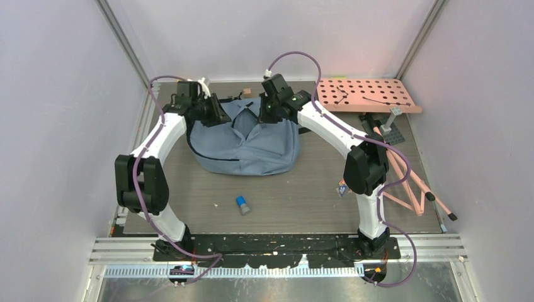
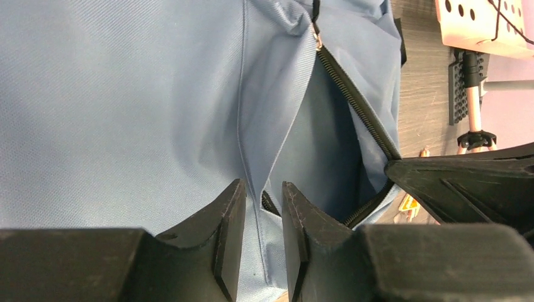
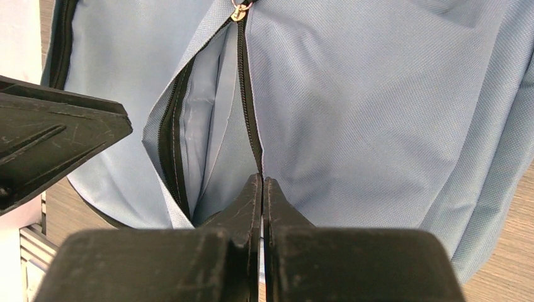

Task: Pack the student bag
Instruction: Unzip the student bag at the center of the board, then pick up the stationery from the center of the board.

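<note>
Right jaws pinch student bag [image 1: 252, 151] zipper edge; left jaws slightly parted.

Pale lilac walls [image 1: 56, 94], grey wood-grain tabletop [image 1: 302, 201]

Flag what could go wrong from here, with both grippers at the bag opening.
1. The right gripper pinches the zipper edge of the student bag only at its fingertips, so the thin fabric may slip out.
2. The left gripper is open astride a fabric fold. Closing could miss it or bunch extra cloth.
3. Both grippers sit close together over the opening and may collide.
</note>
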Tool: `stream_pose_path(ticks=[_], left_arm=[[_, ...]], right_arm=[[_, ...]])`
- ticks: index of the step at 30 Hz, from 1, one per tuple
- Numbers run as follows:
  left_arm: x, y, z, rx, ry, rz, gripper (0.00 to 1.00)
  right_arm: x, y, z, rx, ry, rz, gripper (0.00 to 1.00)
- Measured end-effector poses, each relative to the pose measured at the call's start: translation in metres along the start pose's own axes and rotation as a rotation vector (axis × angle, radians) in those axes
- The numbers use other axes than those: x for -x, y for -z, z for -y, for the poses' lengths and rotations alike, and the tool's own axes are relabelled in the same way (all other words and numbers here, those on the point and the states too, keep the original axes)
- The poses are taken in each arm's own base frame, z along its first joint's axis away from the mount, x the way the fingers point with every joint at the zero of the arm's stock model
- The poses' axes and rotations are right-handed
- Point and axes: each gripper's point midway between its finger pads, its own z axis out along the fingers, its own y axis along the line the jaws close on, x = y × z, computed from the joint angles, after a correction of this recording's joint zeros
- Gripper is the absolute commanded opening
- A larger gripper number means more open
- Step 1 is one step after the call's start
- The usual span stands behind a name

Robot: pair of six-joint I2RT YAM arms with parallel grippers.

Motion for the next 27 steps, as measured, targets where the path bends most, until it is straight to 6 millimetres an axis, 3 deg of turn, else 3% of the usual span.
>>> stream_pose_path(ticks=[7,11,14,17,19,23,27], left_arm=[[-0.016,0.003,-0.001,-0.002,0.021,-0.024,0.35],[-0.043,0.033,0.008,-0.016,-0.016,-0.032,0.40],[-0.064,0.066,0.027,-0.047,-0.083,-0.017,0.43],[-0.092,0.082,0.044,-0.080,-0.140,-0.031,0.44],[-0.122,0.082,0.045,-0.084,-0.151,-0.082,0.45],[-0.185,0.074,0.020,0.009,-0.089,-0.232,0.51],[-0.217,0.073,-0.002,0.107,-0.003,-0.333,0.54]], right_arm=[[-0.002,0.001,-0.002,0.018,0.018,-0.011,0.01],[0.002,0.004,-0.003,0.022,0.034,-0.011,0.01],[0.005,0.008,-0.004,0.027,0.048,-0.007,0.00],[0.005,0.008,-0.004,0.027,0.057,-0.008,0.00],[0.005,0.008,-0.004,0.026,0.062,-0.010,0.00],[0.005,0.008,-0.004,0.027,0.067,-0.008,0.00],[0.006,0.006,-0.003,0.023,0.068,-0.001,0.00]])
